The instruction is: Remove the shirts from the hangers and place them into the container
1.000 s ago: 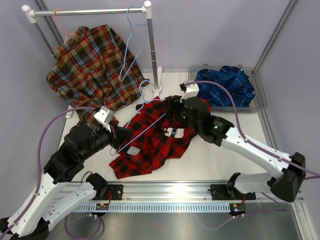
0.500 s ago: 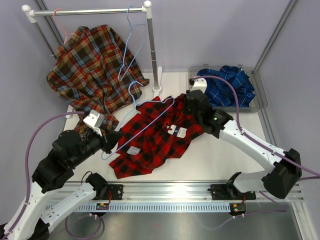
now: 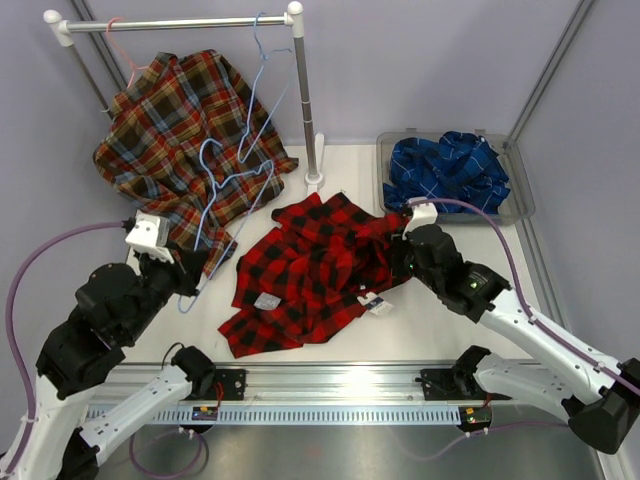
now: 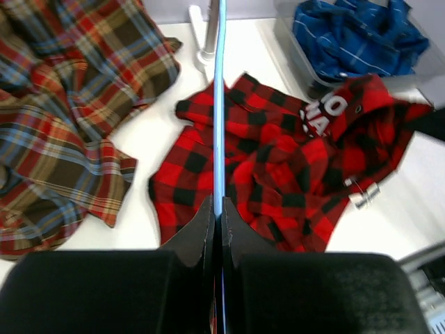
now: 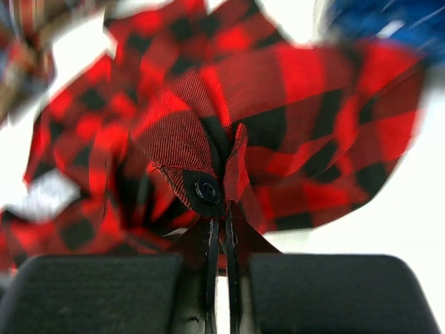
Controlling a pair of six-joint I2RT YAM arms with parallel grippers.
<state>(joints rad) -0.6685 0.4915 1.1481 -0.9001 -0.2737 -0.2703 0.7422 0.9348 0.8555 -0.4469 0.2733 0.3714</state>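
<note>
My left fingers (image 4: 211,226), clamped on the blue hanger (image 4: 220,104), have pulled it clear of the red shirt (image 3: 310,265). My right fingers (image 5: 214,243) have just pinched its fabric.

The red-and-black shirt (image 5: 278,90) is soft, matt woven cloth with a fine ribbed weave and a smooth dark button (image 5: 207,189) — the light blue hanger (image 4: 218,104) is thin smooth wire, the container (image 3: 524,195) clear grey-tinted plastic, the rack bar (image 3: 180,22) bright polished metal.
</note>
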